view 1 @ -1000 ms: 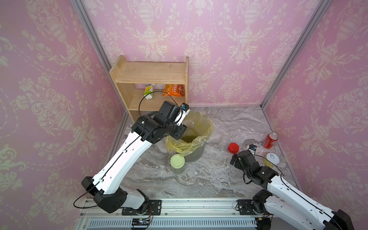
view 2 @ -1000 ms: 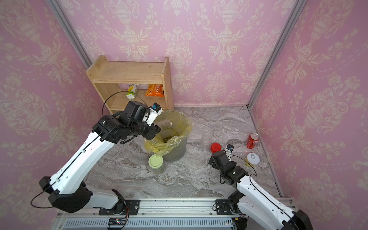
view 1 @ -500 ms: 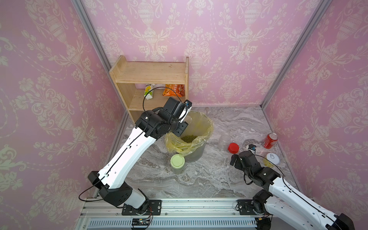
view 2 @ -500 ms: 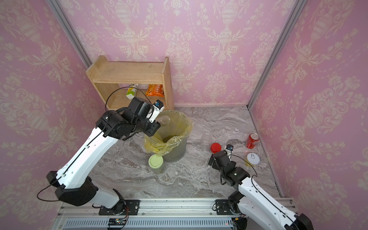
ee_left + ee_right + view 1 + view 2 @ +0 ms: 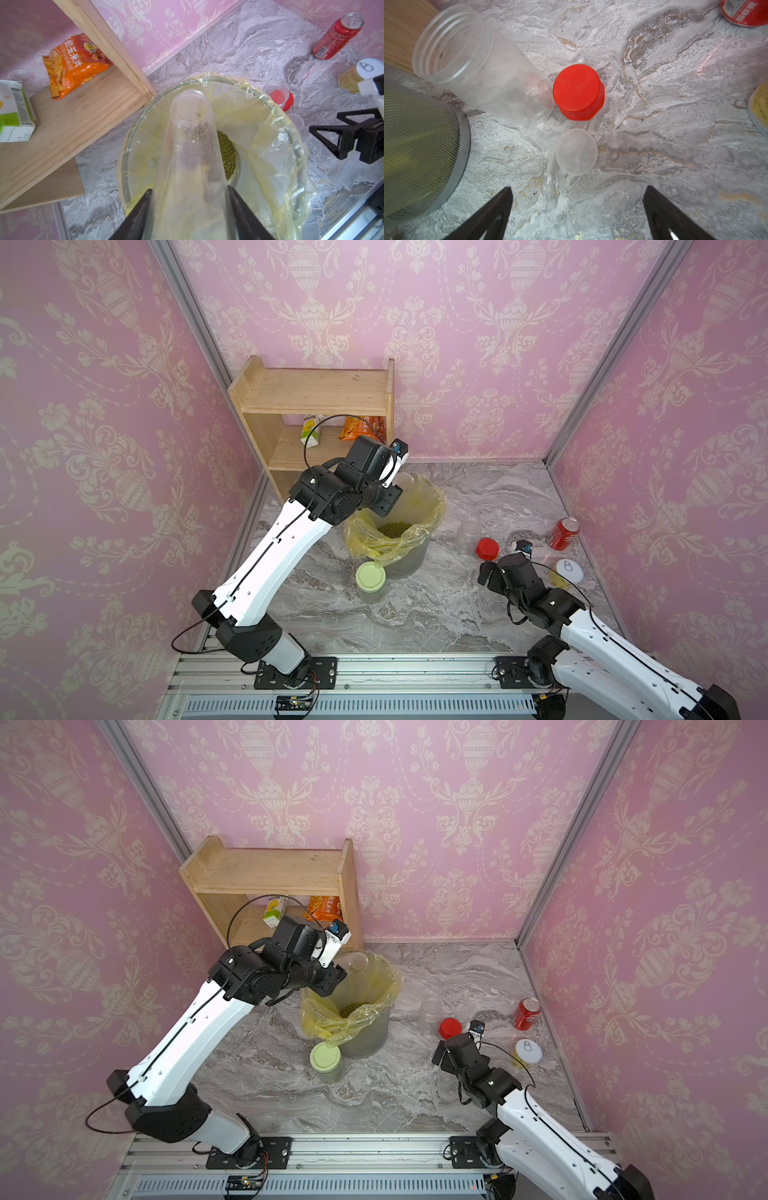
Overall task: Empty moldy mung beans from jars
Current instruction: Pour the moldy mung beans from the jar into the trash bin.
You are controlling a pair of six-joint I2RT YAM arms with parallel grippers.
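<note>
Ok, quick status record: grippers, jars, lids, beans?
left gripper: shut on tall clear jar, tilted over bin
tall clear jar: few mung beans inside, at far end
bin: yellow liner, bean pile at bottom
right gripper: open, empty, above loose lids
lids off: red lid, translucent lid
empty jar: lidless, beside red lid
green-lidded jar: closed, on bin's near side

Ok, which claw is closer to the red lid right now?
Right. The right claw hangs open just short of the red lid, a whitish lid between them; the left claw is away over the lined bin, shut on a clear jar.
</note>
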